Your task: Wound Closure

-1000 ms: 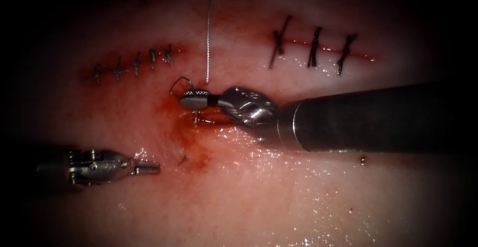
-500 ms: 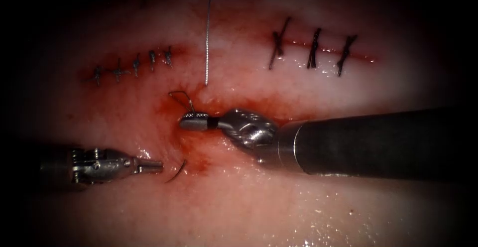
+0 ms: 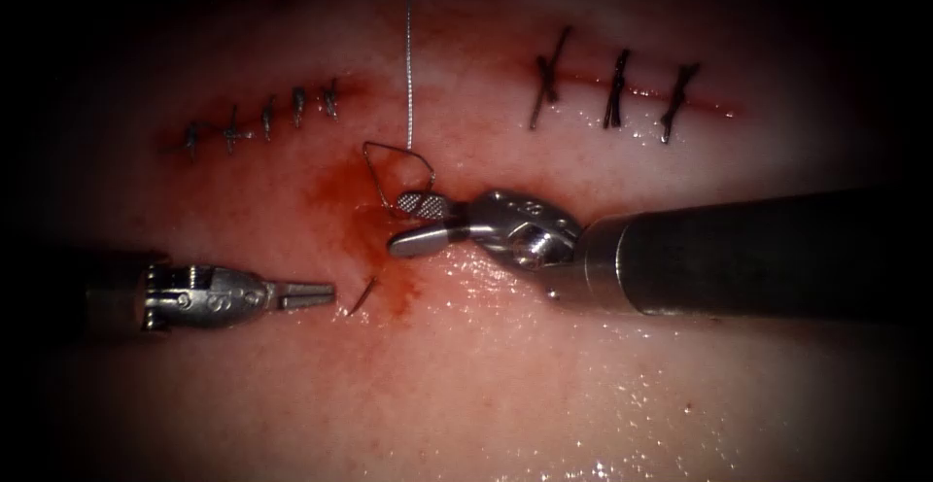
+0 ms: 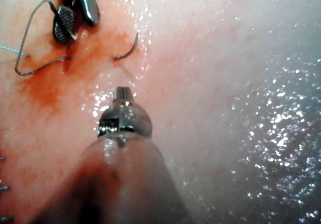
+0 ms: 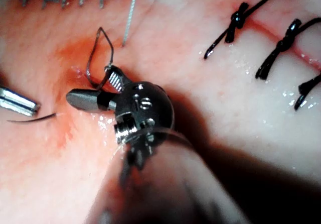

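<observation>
Needle [image 3: 363,294] free; right fingers [image 3: 420,202] apart

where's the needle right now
In the endoscope view the needle is in the tissue, its tip poking out just right of the left pincer, below-left of the right pincer.

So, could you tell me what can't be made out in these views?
Needle: mostly buried in the tissue; one end sticks out, endoscope view.
Thread: cut off by the top edge, endoscope view.
Thread's course past the open right tool: hidden by it, right wrist view.
Neither tool holds anything; the left tool is shut.
</observation>
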### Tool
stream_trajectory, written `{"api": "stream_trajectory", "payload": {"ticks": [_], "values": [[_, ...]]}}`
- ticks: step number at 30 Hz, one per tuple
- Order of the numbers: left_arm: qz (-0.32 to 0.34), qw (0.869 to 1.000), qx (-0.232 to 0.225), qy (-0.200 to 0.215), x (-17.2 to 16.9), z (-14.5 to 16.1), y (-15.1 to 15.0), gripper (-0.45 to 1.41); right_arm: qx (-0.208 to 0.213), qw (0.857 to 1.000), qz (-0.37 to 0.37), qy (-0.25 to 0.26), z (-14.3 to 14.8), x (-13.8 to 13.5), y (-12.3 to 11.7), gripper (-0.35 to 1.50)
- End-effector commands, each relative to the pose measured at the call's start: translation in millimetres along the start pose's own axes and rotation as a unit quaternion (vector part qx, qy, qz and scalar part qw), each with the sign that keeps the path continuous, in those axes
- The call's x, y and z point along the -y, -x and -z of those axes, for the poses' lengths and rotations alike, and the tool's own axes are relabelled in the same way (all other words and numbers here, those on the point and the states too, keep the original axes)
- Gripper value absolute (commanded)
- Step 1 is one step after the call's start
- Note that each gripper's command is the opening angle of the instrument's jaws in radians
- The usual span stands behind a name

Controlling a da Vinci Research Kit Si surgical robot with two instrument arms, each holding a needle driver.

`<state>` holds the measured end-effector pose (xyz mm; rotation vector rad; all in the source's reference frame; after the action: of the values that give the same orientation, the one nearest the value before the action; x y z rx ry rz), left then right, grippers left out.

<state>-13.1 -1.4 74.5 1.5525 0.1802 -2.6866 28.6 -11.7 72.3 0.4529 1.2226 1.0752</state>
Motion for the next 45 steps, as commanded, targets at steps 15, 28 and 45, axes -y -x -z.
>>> {"api": "stream_trajectory", "payload": {"ticks": [15,28,45], "values": [[-0.048,0.996,-0.077,-0.005,1.3,-2.1,1.4,0.59,0.012,0.998,0.061,-0.008,3.8,-3.0,-2.5,1.3],[-0.07,0.991,-0.107,0.041,1.9,-4.7,0.4,0.27,0.028,0.994,0.103,0.0,3.0,-3.2,-1.0,1.3],[-0.091,0.986,-0.123,0.071,2.0,-6.9,-0.2,-0.15,0.029,0.994,0.108,-0.005,2.5,-3.4,-0.1,1.3]]}}
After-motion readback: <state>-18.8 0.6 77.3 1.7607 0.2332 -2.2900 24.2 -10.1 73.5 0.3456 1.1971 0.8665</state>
